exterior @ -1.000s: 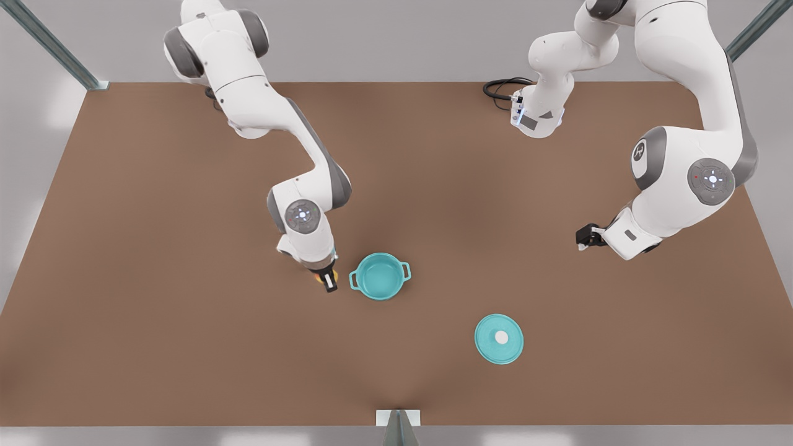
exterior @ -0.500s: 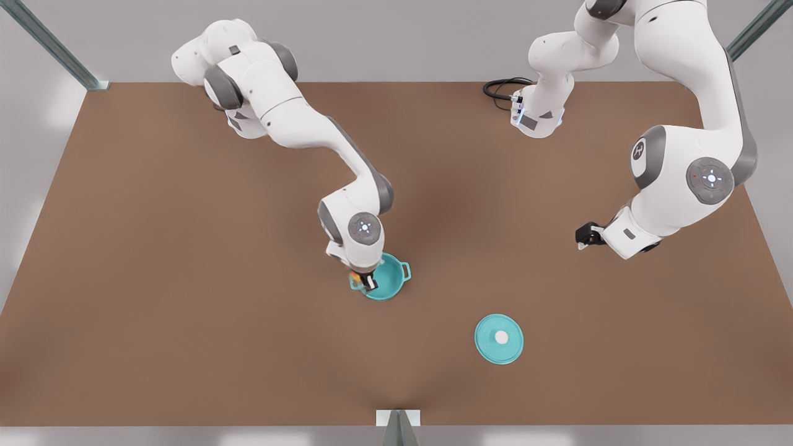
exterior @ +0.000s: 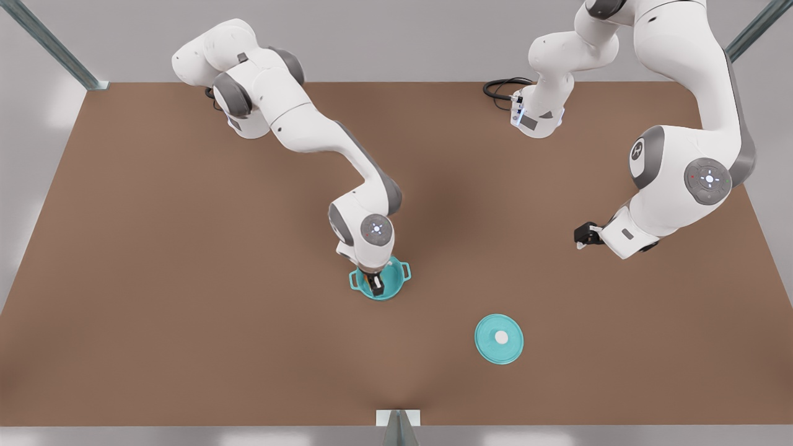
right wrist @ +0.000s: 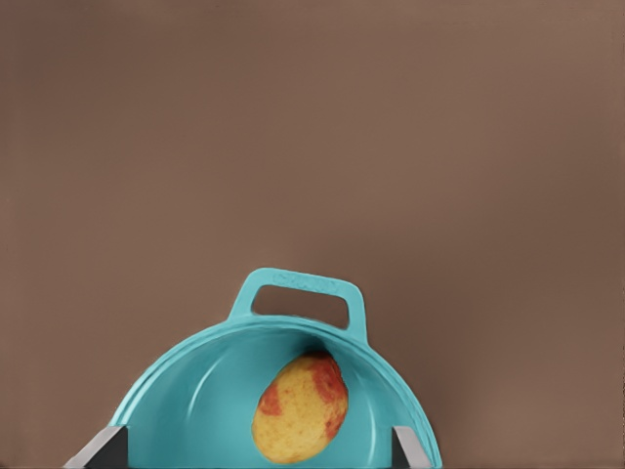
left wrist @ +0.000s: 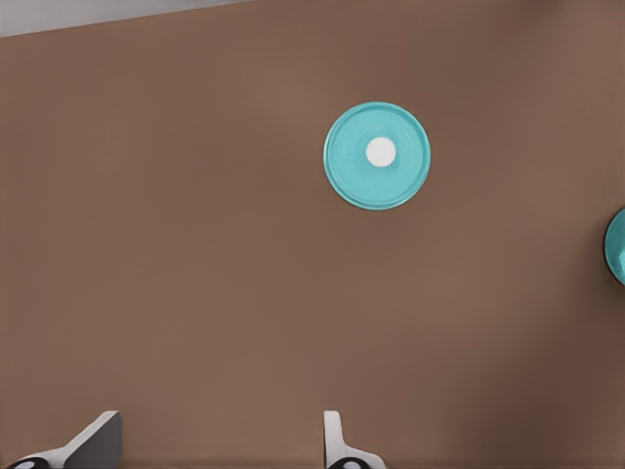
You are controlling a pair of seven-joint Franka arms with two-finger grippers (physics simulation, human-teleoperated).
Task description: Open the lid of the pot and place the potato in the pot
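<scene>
While one pot lid point(exterior: 499, 339) lies flat on the bench point(exterior: 186, 310), one potato point(right wrist: 299, 408) sits inside the single pot point(exterior: 396, 286), between the right gripper's point(exterior: 375, 285) spread fingers point(right wrist: 410, 449). Well apart, the left gripper point(exterior: 582, 235) waits, fingers point(left wrist: 337, 445) spread.

The right tool point(exterior: 376, 286) hung in the mouth of the pot point(exterior: 398, 285), fingers spread wide, and its arm closed off the approach from the far left. The potato point(right wrist: 298, 410) lay inside, clear of both fingers. The pot lid point(exterior: 499, 339) lay flat on the counter point(exterior: 186, 322), nearer and to the front view's right, well apart from the pot, with open counter between them and all around it. The left tool point(exterior: 582, 236) waited with fingers apart, far right of the lid, with bare counter below it. The whole left side and near edge were unobstructed.
</scene>
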